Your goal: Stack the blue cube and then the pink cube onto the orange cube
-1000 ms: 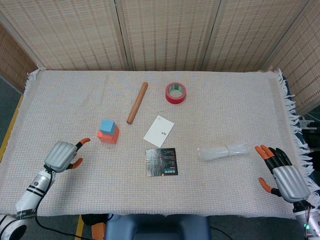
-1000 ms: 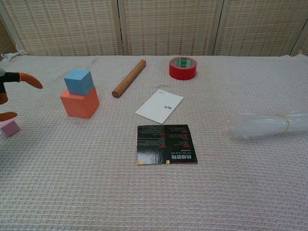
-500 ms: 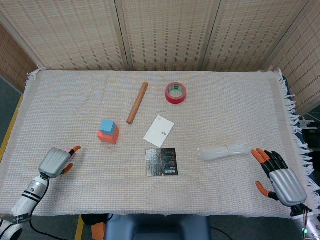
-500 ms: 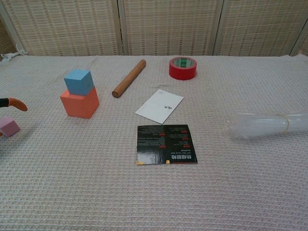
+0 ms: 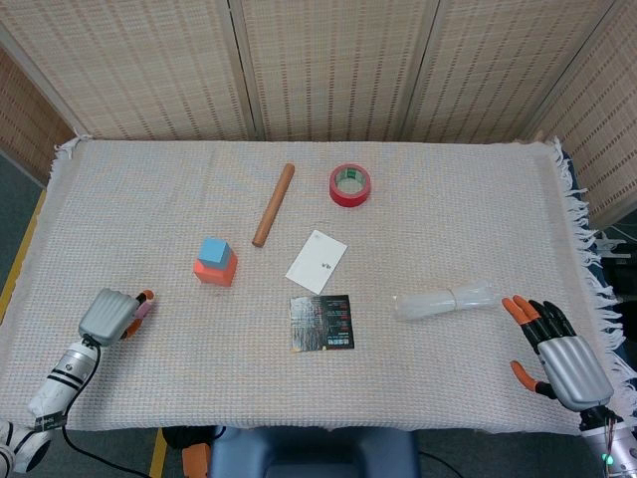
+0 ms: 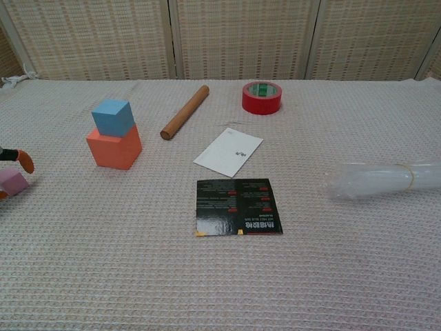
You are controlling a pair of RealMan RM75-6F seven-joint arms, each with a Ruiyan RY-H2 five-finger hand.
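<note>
1. Head view: the table (image 5: pixel 418 398), under a woven cloth, carries everything.
2. The right hand (image 5: pixel 559 351) hovers palm-down near the table's right front corner, fingers (image 5: pixel 522 309) spread apart, holding nothing.
3. The left hand (image 5: pixel 111 315) sits near the left front edge, back upward, fingers (image 6: pixel 25 160) curled onto the pink cube (image 6: pixel 12 182); whether they truly clamp it I cannot tell.
4. The orange cube (image 5: pixel 215 271) stands left of the table's centre.
5. The blue cube (image 5: pixel 213 250) rests on top of it, slightly turned.
</note>
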